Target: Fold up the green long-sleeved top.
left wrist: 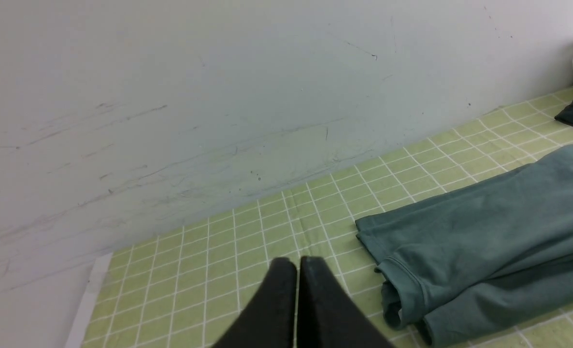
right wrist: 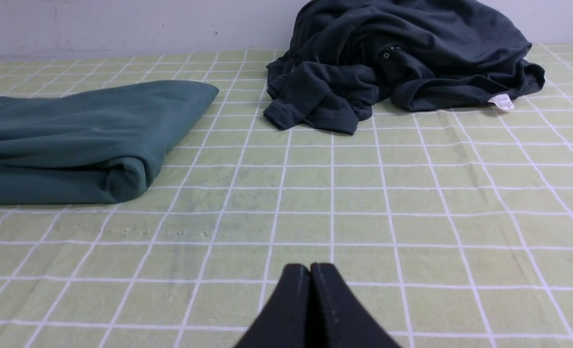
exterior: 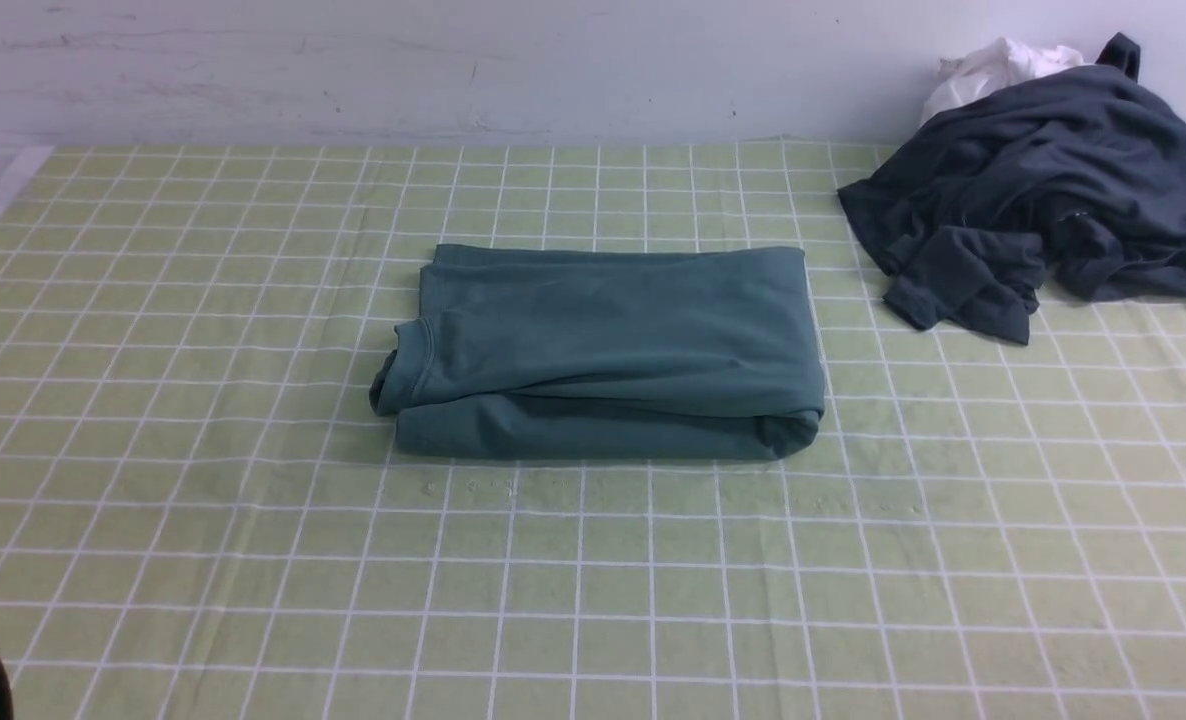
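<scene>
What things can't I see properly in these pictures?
- Green top: its neck and chest are hidden in the folds, in every view.
- Dark garment: bunched up, so its full shape is hidden; the front view's right edge cuts it off.
- White bag-like thing: mostly behind the dark garment in the front view.
- White tag: any writing is too small in the right wrist view.

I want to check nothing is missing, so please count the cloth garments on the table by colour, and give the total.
Green: 1, the folded top
Dark: at least 1, the heap; I cannot tell if it is more than one piece
Total: at least 2
</scene>
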`<action>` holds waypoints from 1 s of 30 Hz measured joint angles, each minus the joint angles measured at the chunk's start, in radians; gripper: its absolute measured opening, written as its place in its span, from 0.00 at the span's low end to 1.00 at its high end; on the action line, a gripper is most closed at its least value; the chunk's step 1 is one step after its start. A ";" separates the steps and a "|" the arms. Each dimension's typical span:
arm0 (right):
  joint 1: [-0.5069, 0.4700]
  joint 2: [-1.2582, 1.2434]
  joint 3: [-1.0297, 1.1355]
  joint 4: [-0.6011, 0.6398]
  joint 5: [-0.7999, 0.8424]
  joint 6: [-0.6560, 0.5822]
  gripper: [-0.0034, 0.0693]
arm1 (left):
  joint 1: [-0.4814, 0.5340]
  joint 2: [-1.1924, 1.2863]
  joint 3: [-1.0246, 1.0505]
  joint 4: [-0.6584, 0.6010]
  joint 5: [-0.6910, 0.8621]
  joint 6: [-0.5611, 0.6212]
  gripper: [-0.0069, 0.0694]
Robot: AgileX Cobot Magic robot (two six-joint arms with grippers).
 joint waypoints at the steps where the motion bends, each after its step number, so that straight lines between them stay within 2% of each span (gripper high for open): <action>1: 0.000 0.000 0.000 0.000 0.000 0.000 0.03 | -0.007 -0.018 0.014 0.000 -0.009 0.000 0.09; 9: 0.000 0.000 0.000 0.000 0.000 0.000 0.03 | -0.023 -0.281 0.289 -0.001 -0.093 -0.002 0.09; 14: 0.000 0.000 0.000 0.000 0.000 0.000 0.03 | -0.021 -0.372 0.429 0.007 -0.124 -0.043 0.09; 19: 0.000 0.000 0.000 0.000 0.000 0.000 0.03 | 0.027 -0.412 0.530 0.157 -0.123 -0.261 0.09; 20: 0.000 0.000 0.000 0.000 0.000 0.000 0.03 | 0.040 -0.419 0.535 0.221 -0.105 -0.357 0.09; 24: 0.000 0.000 0.000 0.000 0.001 0.000 0.03 | 0.048 -0.424 0.536 0.351 0.020 -0.543 0.09; 27: 0.000 0.000 0.000 0.000 0.001 0.000 0.03 | 0.048 -0.424 0.536 0.371 0.079 -0.599 0.09; 30: 0.000 0.000 0.000 0.000 0.001 0.000 0.03 | 0.048 -0.424 0.535 0.373 0.083 -0.599 0.09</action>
